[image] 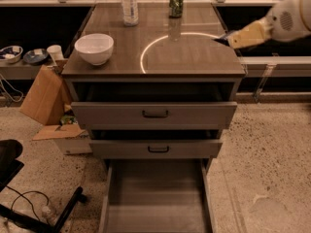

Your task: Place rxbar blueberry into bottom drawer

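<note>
The gripper (227, 39) hovers at the right edge of the countertop (194, 62); its grip state cannot be determined. The bottom drawer (155, 203) stands pulled open.

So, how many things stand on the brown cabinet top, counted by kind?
White round bowl: 1
Clear plastic bottle: 1
Green metal can: 1
Total: 3
The gripper, not counted, hangs at the right edge of the brown cabinet top.
</note>
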`<state>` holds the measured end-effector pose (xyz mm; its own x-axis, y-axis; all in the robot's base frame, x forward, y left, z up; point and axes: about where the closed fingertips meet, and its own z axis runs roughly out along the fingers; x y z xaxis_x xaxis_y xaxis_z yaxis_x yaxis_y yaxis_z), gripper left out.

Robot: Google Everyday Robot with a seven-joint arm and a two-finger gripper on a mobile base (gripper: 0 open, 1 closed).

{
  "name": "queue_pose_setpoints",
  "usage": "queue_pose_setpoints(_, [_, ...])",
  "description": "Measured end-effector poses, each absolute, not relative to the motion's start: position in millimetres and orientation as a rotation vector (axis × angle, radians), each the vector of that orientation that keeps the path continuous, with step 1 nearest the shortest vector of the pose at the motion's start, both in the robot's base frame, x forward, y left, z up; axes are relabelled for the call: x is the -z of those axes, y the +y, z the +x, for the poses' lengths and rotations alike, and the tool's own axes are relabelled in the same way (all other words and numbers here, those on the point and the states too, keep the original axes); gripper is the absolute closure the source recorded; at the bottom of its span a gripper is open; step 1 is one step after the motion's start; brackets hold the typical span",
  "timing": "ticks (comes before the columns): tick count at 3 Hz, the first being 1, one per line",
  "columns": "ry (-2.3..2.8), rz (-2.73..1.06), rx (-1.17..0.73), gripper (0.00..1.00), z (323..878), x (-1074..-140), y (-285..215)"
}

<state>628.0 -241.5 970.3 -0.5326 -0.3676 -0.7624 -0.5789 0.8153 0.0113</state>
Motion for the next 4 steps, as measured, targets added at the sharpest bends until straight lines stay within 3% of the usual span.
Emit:
queue_pose_setpoints(3, [2.201,-0.345,-0.819,1.0,528,-719,-257])
queue_pose_setpoints(4, [2.205,-0.229,-0.816,1.0,521,-658,-264])
